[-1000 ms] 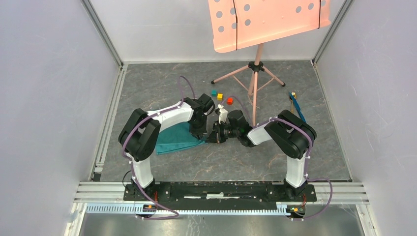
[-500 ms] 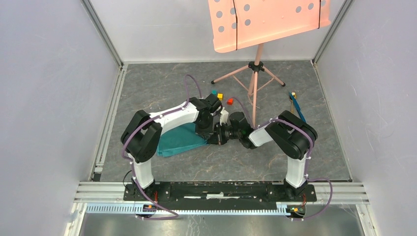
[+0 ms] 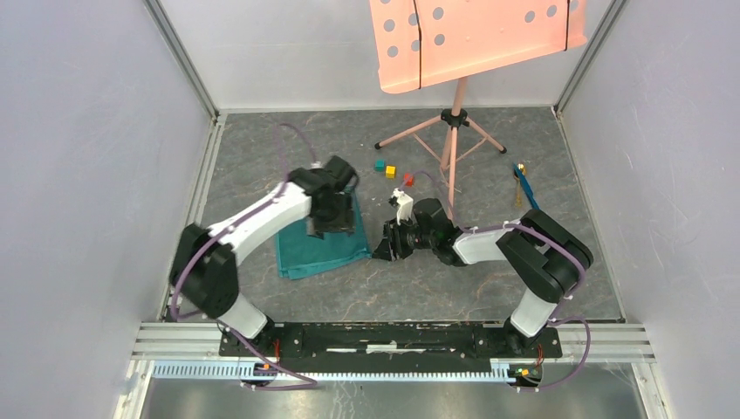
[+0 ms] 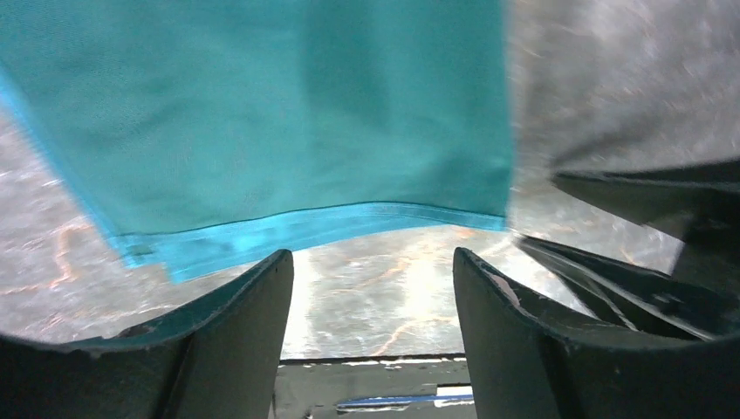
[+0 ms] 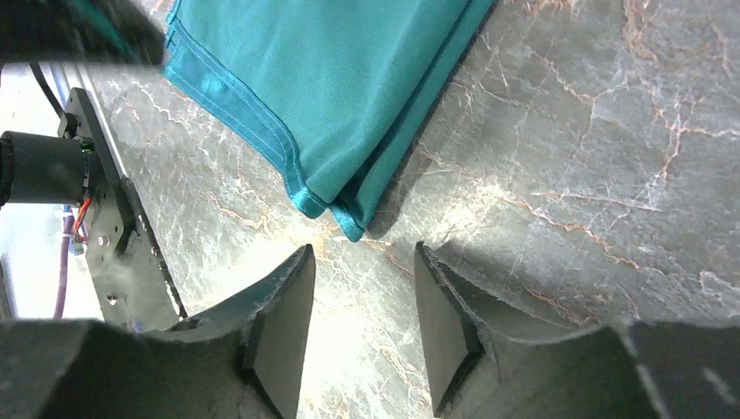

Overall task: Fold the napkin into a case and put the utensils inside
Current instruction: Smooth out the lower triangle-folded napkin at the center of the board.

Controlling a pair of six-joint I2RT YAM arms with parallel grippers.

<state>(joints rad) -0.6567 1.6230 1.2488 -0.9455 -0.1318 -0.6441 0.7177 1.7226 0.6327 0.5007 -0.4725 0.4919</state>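
The overhead camera alone takes in the whole table [image 3: 436,288]: the napkin [image 3: 307,251] lies left of centre as a folded teal rectangle, and the utensils [image 3: 524,185], one blue and one with a golden tip, lie together well apart from it near the right wall. Three small cubes [image 3: 390,171] sit beyond the napkin, near the feet of a pink music stand [image 3: 451,131].

The left wrist camera adds what the overhead view hides under the arm: the left gripper [image 4: 373,262] has its fingers [image 4: 236,323] spread wide with only bare table between them, and the hemmed edge of the napkin [image 4: 262,113] runs just past their tips, so nothing is pinched. The right wrist camera shows the cloth [image 5: 349,87] lying doubled, two stitched layers meeting at a corner [image 5: 340,209] just ahead of the right gripper [image 5: 362,262], whose fingers [image 5: 279,323] stand apart and empty.

From above, the left arm reaches forward and to the right, its wrist bent down so that the left gripper [image 3: 330,223] hangs over the far part of the napkin. The right arm is folded inward with its elbow out to the right, forearm running left and low, and the right gripper [image 3: 381,251] points at the napkin's right edge, just beside it
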